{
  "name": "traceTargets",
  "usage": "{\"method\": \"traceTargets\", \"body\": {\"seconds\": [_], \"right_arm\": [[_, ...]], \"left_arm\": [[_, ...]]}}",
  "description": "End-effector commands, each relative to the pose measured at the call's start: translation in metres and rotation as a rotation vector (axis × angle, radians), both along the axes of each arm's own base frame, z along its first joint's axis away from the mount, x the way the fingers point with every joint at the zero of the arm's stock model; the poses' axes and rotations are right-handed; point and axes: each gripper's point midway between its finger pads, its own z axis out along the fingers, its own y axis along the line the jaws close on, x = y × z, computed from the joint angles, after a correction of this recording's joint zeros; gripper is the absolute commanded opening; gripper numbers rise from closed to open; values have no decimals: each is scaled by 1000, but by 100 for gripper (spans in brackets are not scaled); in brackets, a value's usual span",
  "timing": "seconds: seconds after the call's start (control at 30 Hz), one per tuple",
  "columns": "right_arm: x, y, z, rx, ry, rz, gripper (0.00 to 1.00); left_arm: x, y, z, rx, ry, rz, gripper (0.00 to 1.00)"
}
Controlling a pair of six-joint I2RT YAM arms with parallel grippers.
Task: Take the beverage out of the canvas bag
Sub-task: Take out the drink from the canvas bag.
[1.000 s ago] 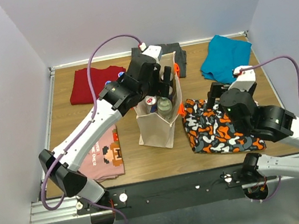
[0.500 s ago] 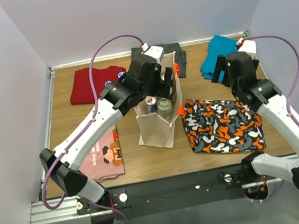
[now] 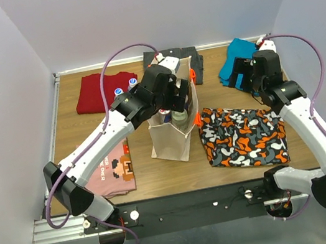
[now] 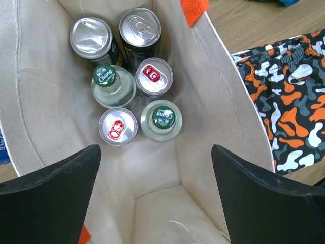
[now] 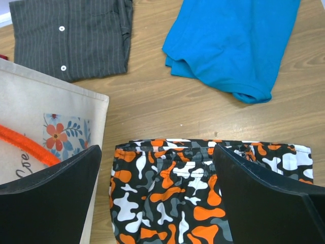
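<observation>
The beige canvas bag (image 3: 169, 138) stands upright mid-table with orange pieces at its rim. The left wrist view looks straight down into the bag (image 4: 228, 101). Inside stand several drinks: silver-topped cans (image 4: 118, 126), a black can (image 4: 140, 25) and green-capped glass bottles (image 4: 161, 119). My left gripper (image 3: 177, 96) hovers over the bag's opening, its jaws wide open and empty (image 4: 156, 195). My right gripper (image 3: 242, 78) is raised to the right of the bag, open and empty (image 5: 157, 195), near the blue shirt. The bag's side (image 5: 45, 117) shows at the left of that view.
Folded clothes lie around the bag: camo shorts (image 3: 241, 136), a blue shirt (image 3: 237, 61), a grey striped shirt (image 5: 71, 35), a red shirt (image 3: 97, 90) and a pink printed shirt (image 3: 114, 165). Two blue-capped bottles (image 3: 125, 87) stand by the red shirt. White walls enclose the table.
My right arm has swung back from over the camo shorts toward the blue shirt. My left gripper has settled slightly lower over the bag's opening.
</observation>
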Motion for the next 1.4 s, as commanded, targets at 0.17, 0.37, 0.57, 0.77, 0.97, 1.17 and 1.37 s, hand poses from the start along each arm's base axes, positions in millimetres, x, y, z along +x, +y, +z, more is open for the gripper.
{"method": "traceTargets", "body": {"seconds": [0.17,0.37,0.57,0.77,0.97,1.17,1.37], "right_arm": [[-11,-18,-18,-73,71,-31,100],[-9,-14,-13,-55,34,-14,100],[-11,-18,-16,-80,36,-13,100],[-13,-20,-16,-92,36,-12,100],[-13,-17,-19,-92,43,5,100],[-13,-16,-19,-87,37,10,100],[-14,-16,-22,-87,40,8,100]], "left_arm": [[-7,-5,-3,-20,-24,-62,99],[-7,-6,-31,29,6,-70,99],[-21,-12,-45,21,18,-81,99],[-46,-23,-67,85,40,-98,96],[-56,-12,-66,75,27,-39,96],[-56,5,-70,103,22,29,96],[-58,4,-80,123,44,33,96]]}}
